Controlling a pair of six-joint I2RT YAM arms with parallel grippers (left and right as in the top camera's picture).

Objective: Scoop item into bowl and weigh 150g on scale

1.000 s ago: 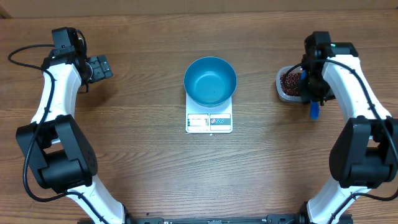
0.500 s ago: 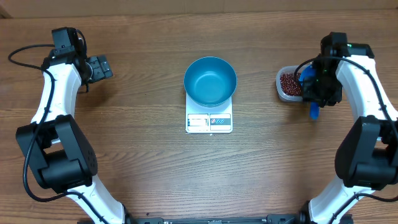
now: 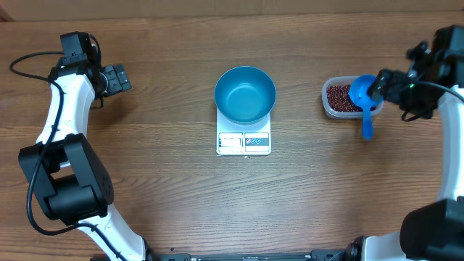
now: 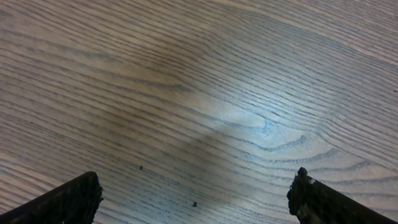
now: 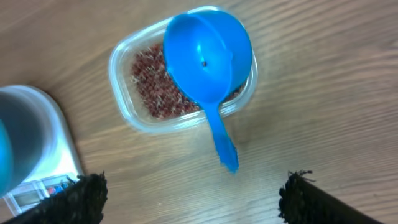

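okay, right claw (image 5: 193, 193) hangs wide near the scoop (image 5: 208, 53) lying across the tub (image 5: 118, 59) of beans (image 5: 149, 87); pinch its handle (image 5: 221, 140) squarely, carry level to the empty bowl (image 3: 245, 94) on the scale (image 3: 243, 143). left claw (image 4: 196, 199) wide too.

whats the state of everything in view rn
blue bowl: upright on the scale, empty
scale: under the bowl, display unreadable
clear tub: open, holding beans
beans: all in the tub
blue scoop: lying on the tub, not held
left end effector: open, empty
right end effector: open, empty
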